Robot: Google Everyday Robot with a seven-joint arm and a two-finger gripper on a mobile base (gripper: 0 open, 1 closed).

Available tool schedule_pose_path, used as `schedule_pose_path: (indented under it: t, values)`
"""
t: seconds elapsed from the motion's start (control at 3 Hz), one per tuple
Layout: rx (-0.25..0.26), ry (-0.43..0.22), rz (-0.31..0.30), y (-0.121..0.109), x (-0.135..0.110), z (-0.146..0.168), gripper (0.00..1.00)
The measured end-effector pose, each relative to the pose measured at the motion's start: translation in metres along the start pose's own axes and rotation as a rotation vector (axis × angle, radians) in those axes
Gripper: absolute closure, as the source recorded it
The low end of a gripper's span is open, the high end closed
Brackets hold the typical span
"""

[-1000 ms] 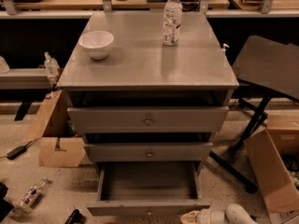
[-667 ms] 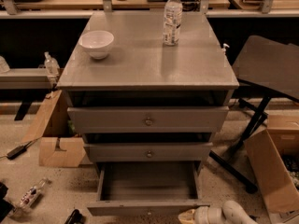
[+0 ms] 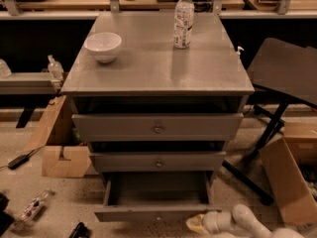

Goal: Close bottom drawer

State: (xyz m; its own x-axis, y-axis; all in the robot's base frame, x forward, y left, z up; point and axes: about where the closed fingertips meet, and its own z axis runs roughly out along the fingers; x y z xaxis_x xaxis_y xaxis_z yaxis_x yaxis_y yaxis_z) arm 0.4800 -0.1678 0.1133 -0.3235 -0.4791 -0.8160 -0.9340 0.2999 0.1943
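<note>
The grey cabinet (image 3: 158, 68) has three drawers. The bottom drawer (image 3: 157, 212) is pulled far out, its inside empty, its front panel near the lower edge of the view. The middle drawer (image 3: 158, 161) and the top drawer (image 3: 157, 127) stick out only a little. My gripper (image 3: 197, 223) comes in from the bottom right on a white arm (image 3: 247, 223). Its tip lies at the right end of the bottom drawer's front panel.
A white bowl (image 3: 103, 45) and a plastic water bottle (image 3: 184, 19) stand on the cabinet top. A black folding stand (image 3: 282, 78) is at the right. Cardboard boxes lie at the left (image 3: 59, 148) and at the right (image 3: 290, 177). Small clutter lies on the floor at the left.
The arm and gripper have moved a little left and up, toward the right end of the bottom drawer's front. The drawer has moved in a little.
</note>
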Motion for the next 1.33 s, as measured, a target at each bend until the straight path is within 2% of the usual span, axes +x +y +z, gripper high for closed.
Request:
schedule_pose_path:
  t: [0.33, 0.67, 1.0, 1.33]
  values:
    - [-0.001, -0.004, -0.007, -0.003, -0.002, 0.001, 1.00]
    - [0.004, -0.013, -0.024, -0.020, -0.012, 0.004, 1.00]
    - [0.006, -0.015, -0.028, -0.022, -0.012, 0.003, 1.00]
    - [0.015, -0.025, -0.048, -0.043, -0.025, 0.006, 1.00]
